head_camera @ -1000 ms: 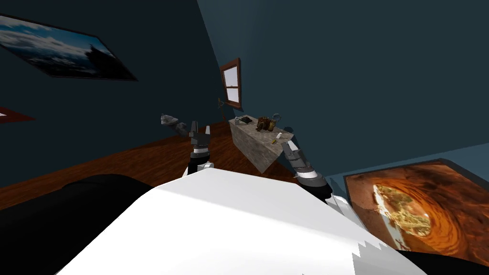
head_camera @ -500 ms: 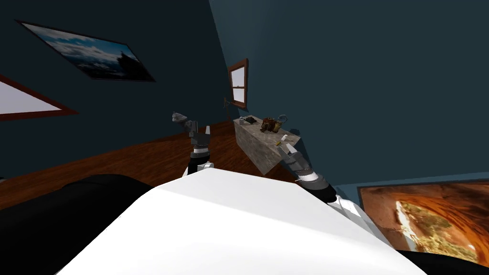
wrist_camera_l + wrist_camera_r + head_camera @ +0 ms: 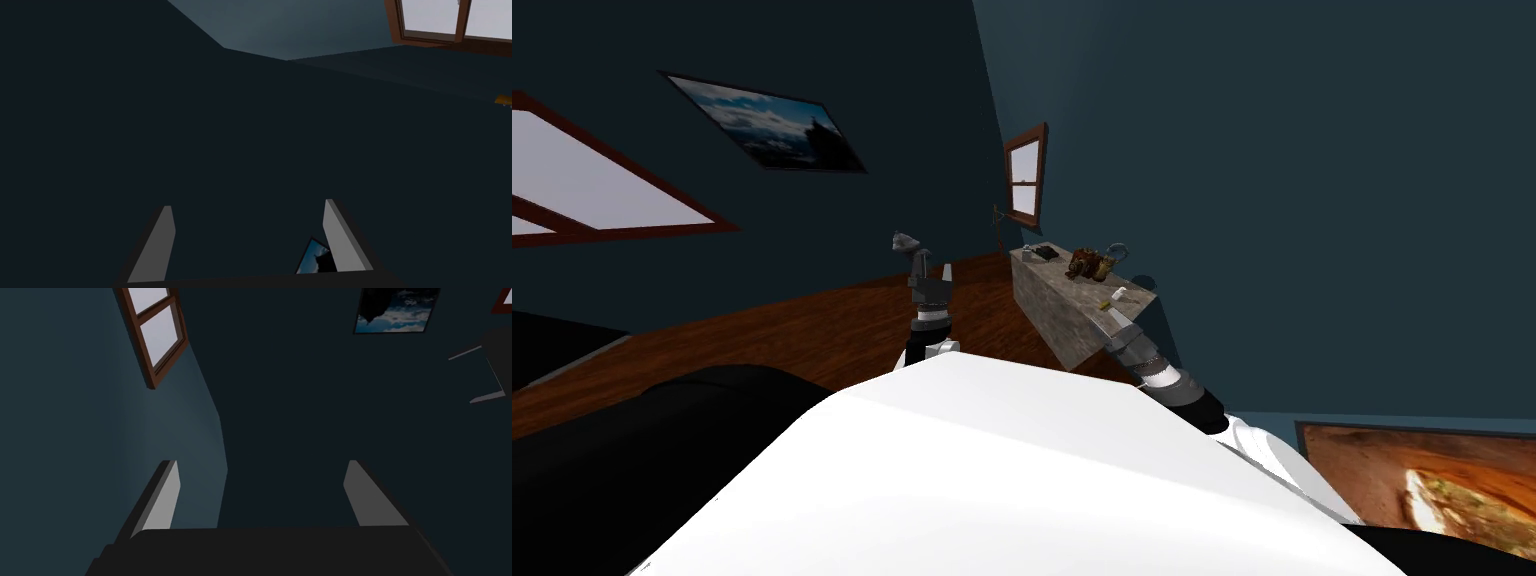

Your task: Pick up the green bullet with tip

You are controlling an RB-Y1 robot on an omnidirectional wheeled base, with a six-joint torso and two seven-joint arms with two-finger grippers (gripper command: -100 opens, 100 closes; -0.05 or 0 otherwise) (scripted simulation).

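The green bullet (image 3: 1104,303) reads as a small yellow-green speck on the grey table (image 3: 1057,300). It lies at the end nearest the robot, just beside a small white object (image 3: 1119,293) and well apart from the brown cluster (image 3: 1087,264) farther along the top. Its long axis and the direction of its tip are too small to determine. The right gripper (image 3: 1108,320) stands near the table's near corner, close in front of the bullet. In the right wrist view its fingers (image 3: 159,498) are spread wide with nothing between them, aimed at a dark wall (image 3: 300,413) rather than at the table top. The left gripper (image 3: 933,270) is raised over the wooden floor (image 3: 812,330), well apart from the table, likewise spread and empty. Judgement: the right arm is the nearer. Its gripper must tilt down toward the table top before closing in on the bullet.
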